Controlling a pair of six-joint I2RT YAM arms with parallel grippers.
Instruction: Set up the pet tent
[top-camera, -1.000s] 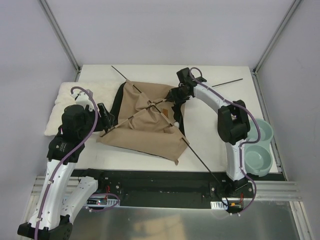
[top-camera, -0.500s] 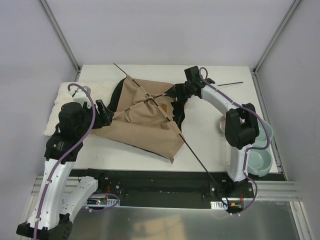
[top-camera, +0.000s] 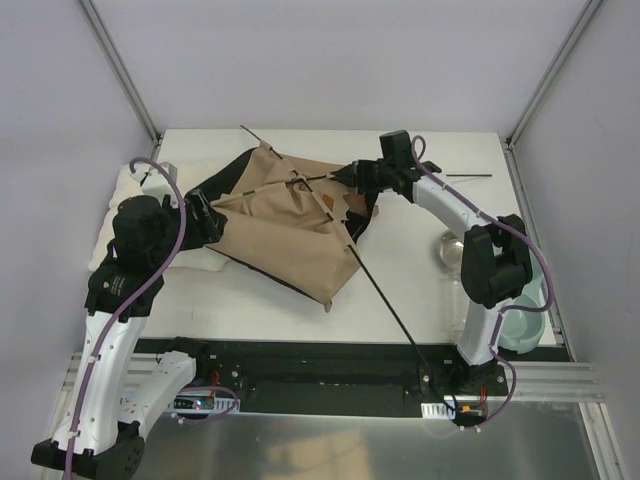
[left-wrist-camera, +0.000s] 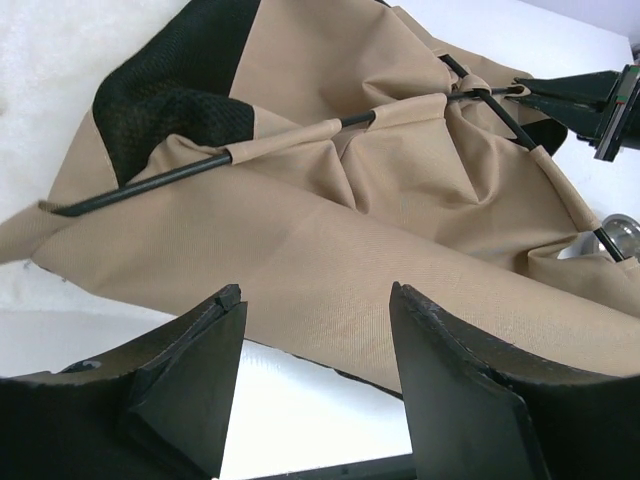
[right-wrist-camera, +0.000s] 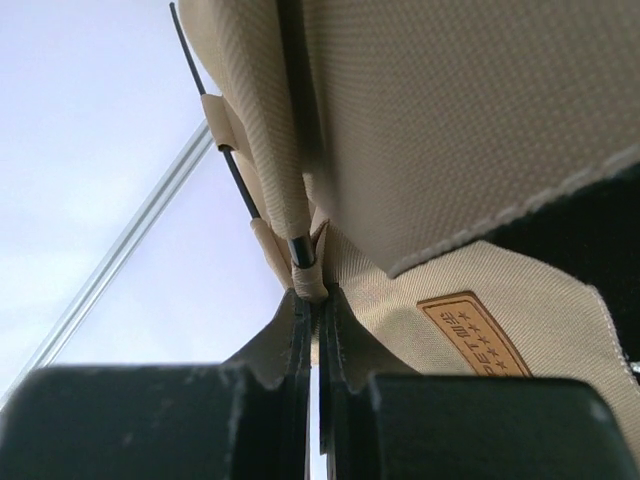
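The pet tent (top-camera: 285, 235) is a tan fabric sheet with black lining, lying crumpled and partly lifted on the white table. Thin black poles (top-camera: 385, 297) cross through its sleeves; one sticks out toward the front. A brown label patch (top-camera: 327, 203) shows near its top, and in the right wrist view (right-wrist-camera: 475, 335). My right gripper (top-camera: 352, 175) is shut on a tan sleeve (right-wrist-camera: 310, 282) right of the pole crossing and holds the tent's top up. My left gripper (top-camera: 200, 212) is open at the tent's left edge; its fingers (left-wrist-camera: 205, 365) frame the fabric (left-wrist-camera: 330, 260) without touching it.
A cream fluffy pillow (top-camera: 125, 190) lies at the table's left, partly under the tent. A loose black pole (top-camera: 468, 176) lies at the back right. Two pale green bowls (top-camera: 525, 310) and a small metal bowl (top-camera: 450, 247) sit at the right edge.
My right gripper has risen, pulling the tent's top up with it. The tent has shifted left and back. My left gripper has moved a little up.
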